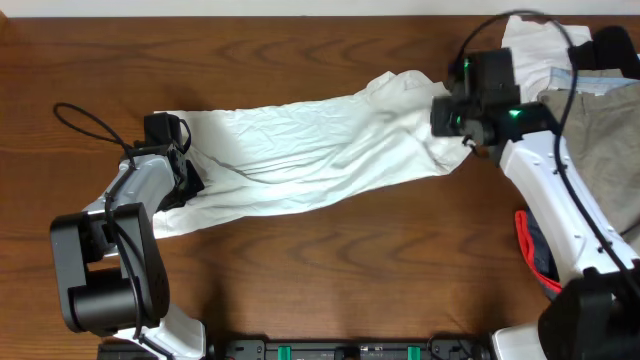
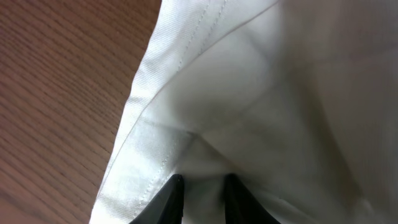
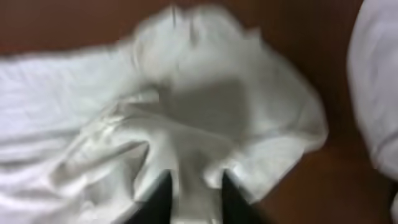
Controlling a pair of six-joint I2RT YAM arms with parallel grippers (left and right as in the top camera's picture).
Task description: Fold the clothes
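A large wrinkled white cloth lies stretched across the table from left to right. My left gripper is at its left end; in the left wrist view its fingers are part open over the white cloth near a stitched hem. My right gripper is at the cloth's right end; in the right wrist view its fingers are part open and empty above the bunched white cloth. No dark label shows.
A pile of other clothes sits at the back right: khaki trousers, a white piece and a black piece. A red and dark item lies at the right edge. A black cable loops by the left arm.
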